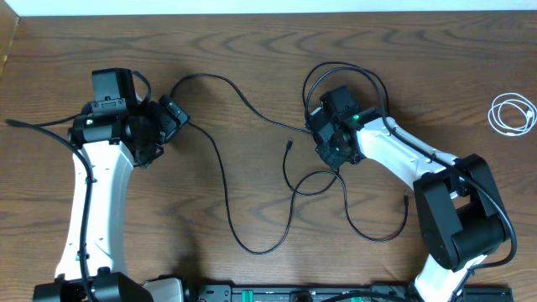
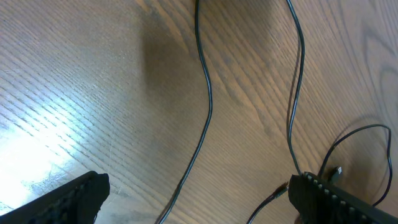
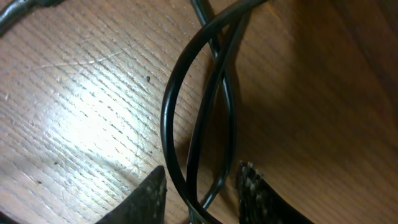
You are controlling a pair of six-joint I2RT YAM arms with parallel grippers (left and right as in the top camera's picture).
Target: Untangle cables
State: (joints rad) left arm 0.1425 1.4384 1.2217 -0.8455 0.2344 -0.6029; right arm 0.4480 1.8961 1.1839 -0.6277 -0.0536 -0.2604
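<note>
Thin glossy black cords sprawled in loose curves mid-table on grained wood tabletop. Coiled white cord far right. Left gripper wide apart, empty. Right gripper straddling looped strands; clamp unclear.

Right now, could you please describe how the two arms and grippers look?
The left arm and right arm have white links, bulky black joints and black wires alongside. The left gripper and right gripper have black, textured fingers. A green light glows on the right wrist.
</note>
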